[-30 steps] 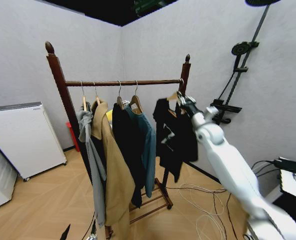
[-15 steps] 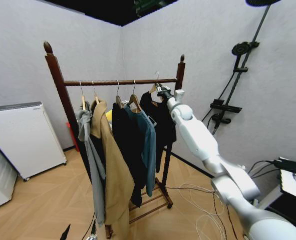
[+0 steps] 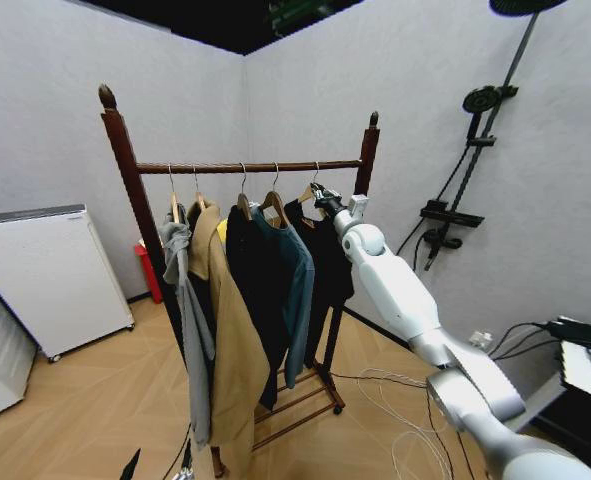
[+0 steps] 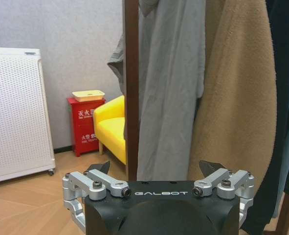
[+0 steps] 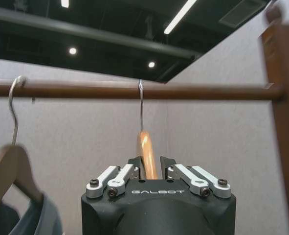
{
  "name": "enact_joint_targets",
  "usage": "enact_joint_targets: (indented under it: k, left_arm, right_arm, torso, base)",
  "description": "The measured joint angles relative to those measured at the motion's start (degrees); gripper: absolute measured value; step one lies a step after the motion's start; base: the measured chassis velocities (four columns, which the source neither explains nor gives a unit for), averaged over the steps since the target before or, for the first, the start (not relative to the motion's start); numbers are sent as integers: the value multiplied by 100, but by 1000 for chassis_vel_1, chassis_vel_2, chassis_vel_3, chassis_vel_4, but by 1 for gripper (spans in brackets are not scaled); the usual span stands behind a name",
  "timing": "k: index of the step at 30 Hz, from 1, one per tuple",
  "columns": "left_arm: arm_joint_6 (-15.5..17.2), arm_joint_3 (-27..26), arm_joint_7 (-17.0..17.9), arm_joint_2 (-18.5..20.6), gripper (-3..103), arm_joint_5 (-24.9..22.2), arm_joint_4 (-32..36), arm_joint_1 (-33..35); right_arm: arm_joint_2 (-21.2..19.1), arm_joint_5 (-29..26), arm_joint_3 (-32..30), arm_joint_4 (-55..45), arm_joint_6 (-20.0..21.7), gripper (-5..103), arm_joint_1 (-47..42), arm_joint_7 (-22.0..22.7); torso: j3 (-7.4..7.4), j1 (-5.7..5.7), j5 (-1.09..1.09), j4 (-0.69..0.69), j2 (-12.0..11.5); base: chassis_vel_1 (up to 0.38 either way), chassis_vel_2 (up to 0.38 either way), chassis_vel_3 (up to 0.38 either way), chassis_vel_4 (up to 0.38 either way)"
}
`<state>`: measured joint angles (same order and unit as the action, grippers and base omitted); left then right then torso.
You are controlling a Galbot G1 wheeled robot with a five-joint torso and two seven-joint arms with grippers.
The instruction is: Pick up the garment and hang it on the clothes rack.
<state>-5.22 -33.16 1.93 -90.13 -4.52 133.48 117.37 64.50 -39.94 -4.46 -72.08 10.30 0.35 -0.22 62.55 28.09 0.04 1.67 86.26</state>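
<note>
while the right arm reaches up to the bar, the scene reads as follows:

right gripper [image 3: 320, 197]: raised just under the bar, fingers pinched narrow on the light wooden hanger [image 5: 146, 152] of the garment [image 3: 322, 262].
garment: black t-shirt hanging at the bar's right end, hook [image 5: 141, 100] over the bar, beside the right post [image 3: 367, 152].
clothes rack [image 3: 250, 167]: dark reddish-brown wood, round horizontal bar, two posts with rounded finials, slatted shelf low down.
neighbours on the bar: teal-blue shirt [image 3: 295, 290] touching the garment's left side, then a long black jacket [image 3: 252, 285], a tan coat [image 3: 227, 335] of nappy cloth, and a grey garment [image 3: 187, 315].
left gripper [image 4: 159, 183]: low by the rack's left post, jaws spread wide, holding nothing.
around: white perforated cabinet [image 3: 45, 275] on wheels at the left, red box [image 4: 86, 125] and yellow chair [image 4: 110, 129] behind the rack, black stand [image 3: 465, 165] against the right wall, loose cables [image 3: 405, 410] on the wood-pattern floor.
</note>
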Motion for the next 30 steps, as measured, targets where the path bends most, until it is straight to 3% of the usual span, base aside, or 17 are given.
enact_joint_targets:
  k: [2,3,7,10,14,15,18,19,21,22,24,25,27,28,30]
  left_arm:
    - [0,-2,4,1,100,0,0,0]
    - [0,-2,5,0,100,0,0,0]
    - [0,-2,4,1,100,0,0,0]
    - [0,-2,2,1,100,0,0,0]
    - [-1,-2,4,1,100,0,0,-1]
    - [0,-2,4,1,100,0,0,0]
    - [-1,-3,4,0,100,0,0,1]
    - [-1,-3,4,0,100,0,0,1]
    - [-1,-2,3,0,100,0,0,0]
    - [-1,-2,3,0,100,0,0,0]
    - [-2,-2,4,1,100,0,0,0]
    - [-2,-2,4,1,100,0,0,0]
    - [-2,-2,3,0,100,0,0,0]
    - [-2,-2,3,0,100,0,0,0]
    - [-2,-2,4,0,100,0,0,0]
  right_arm:
    - [-503,-125,-128,-580,109,35,-282,123]
    - [-736,-128,-218,-843,133,35,-461,164]
    - [-1134,-126,-487,-1406,203,47,-942,264]
    - [-1702,-201,-1221,-2556,256,63,-2282,559]
    - [-1881,-200,-1894,-3202,246,74,-3247,631]
    - [-1912,-167,-2353,-3586,222,79,-3958,634]
    - [-1672,-90,-3358,-4465,123,94,-5914,614]
    - [-1672,-90,-3358,-4465,123,94,-5914,614]
    - [-1376,-4,-3803,-4996,-45,99,-7155,545]
    - [-1376,-4,-3803,-4996,-45,99,-7155,545]
    - [-990,409,-3949,-5411,-463,100,-8595,430]
    - [-990,409,-3949,-5411,-463,100,-8595,430]
    - [-581,857,-3888,-5593,-1005,100,-9546,319]
    - [-581,857,-3888,-5593,-1005,100,-9546,319]
    - [-269,1094,-3757,-5810,-1418,100,-10261,303]
  torso:
    - [-5,-6,-6,4,3]
    - [-4,-6,-2,5,3]
    - [-4,-5,0,2,2]
    - [-4,-6,0,1,2]
    - [-4,-5,-3,0,2]
    - [-5,-6,-6,0,3]
    - [-5,-5,0,1,3]
    - [-5,-5,0,1,3]
    - [-5,-6,-4,0,3]
    - [-5,-6,-4,0,3]
    - [-5,-6,-4,2,3]
    - [-5,-6,-4,2,3]
    - [-6,-7,-5,1,4]
    - [-6,-7,-5,1,4]
    - [-5,-6,-5,1,4]
  base:
    - [0,0,0,0]
    - [0,0,0,0]
    - [0,0,0,0]
    - [0,0,0,0]
    - [0,0,0,0]
    - [0,0,0,0]
    - [0,0,0,0]
    - [0,0,0,0]
    - [0,0,0,0]
    - [0,0,0,0]
    - [0,0,0,0]
    - [0,0,0,0]
    - [0,0,0,0]
    - [0,0,0,0]
    - [0,0,0,0]
